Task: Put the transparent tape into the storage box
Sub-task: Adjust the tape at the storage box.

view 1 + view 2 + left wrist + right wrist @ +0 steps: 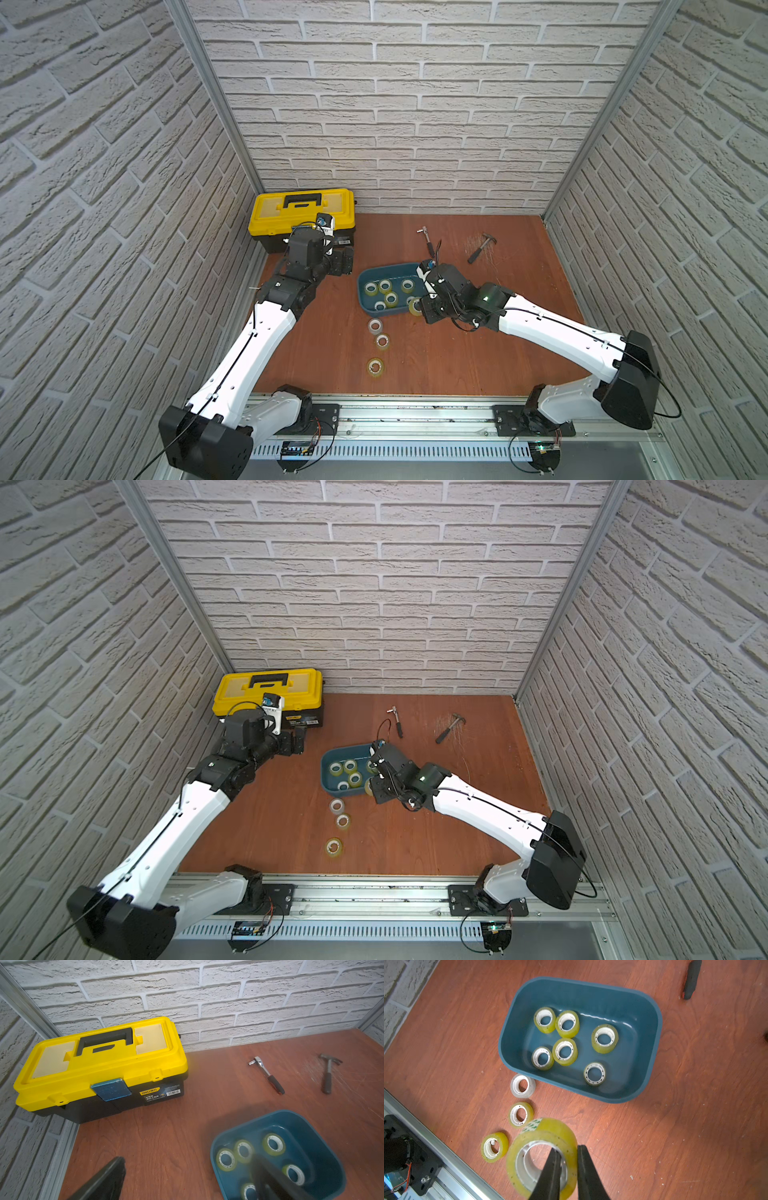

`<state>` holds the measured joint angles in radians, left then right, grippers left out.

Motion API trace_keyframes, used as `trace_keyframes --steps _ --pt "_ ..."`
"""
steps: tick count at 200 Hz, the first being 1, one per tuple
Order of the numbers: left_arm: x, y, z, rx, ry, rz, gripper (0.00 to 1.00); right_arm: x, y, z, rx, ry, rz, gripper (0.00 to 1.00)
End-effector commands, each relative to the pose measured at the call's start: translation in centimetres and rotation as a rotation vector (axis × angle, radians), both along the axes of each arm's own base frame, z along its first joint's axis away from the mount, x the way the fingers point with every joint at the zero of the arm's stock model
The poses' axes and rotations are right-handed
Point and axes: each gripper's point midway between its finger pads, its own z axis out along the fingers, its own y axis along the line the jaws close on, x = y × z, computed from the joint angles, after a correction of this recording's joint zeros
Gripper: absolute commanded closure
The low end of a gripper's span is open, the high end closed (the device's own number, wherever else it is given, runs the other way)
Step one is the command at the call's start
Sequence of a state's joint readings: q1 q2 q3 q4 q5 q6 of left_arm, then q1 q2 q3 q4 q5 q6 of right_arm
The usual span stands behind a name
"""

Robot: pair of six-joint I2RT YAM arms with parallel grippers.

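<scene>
The storage box (360, 286) (591, 982) is a shallow teal tub in mid-table, and several rolls of transparent tape lie flat inside it. My right gripper (568, 1148) (420, 308) is shut on another roll of transparent tape (550, 1128) (414, 306). One finger is inside its core and the other outside its wall. This roll hangs above the table by the box's near right corner. Three loose rolls (375, 326) (382, 341) (375, 367) lie in a line in front of the box. My left gripper (189, 1158) (345, 262) is open and empty, left of the box.
A yellow-lidded black toolbox (303, 212) stands in the back left corner. A ratchet wrench (428, 241) and a hammer (482, 247) lie behind the box. Brick walls close in three sides, and a metal rail (415, 415) runs along the front edge.
</scene>
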<state>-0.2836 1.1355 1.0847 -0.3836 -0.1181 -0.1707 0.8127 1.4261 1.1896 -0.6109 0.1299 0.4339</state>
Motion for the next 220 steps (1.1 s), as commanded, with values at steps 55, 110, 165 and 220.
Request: trace_keyframes --steps 55,110,165,220 --pt "1.0 2.2 -2.9 -0.077 0.043 0.046 0.02 8.2 -0.1 -2.6 -0.114 0.040 -0.019 0.92" --pt "0.4 2.2 -1.8 -0.075 0.008 0.042 0.02 13.3 2.2 -5.8 -0.132 0.075 -0.035 0.93" --pt "0.1 1.9 -1.5 -0.073 -0.004 0.031 0.02 15.7 3.6 -9.5 -0.145 0.124 -0.057 0.92" --pt "-0.1 1.4 -1.3 -0.073 -0.012 0.014 0.02 15.9 3.9 -12.1 -0.142 0.156 -0.077 0.92"
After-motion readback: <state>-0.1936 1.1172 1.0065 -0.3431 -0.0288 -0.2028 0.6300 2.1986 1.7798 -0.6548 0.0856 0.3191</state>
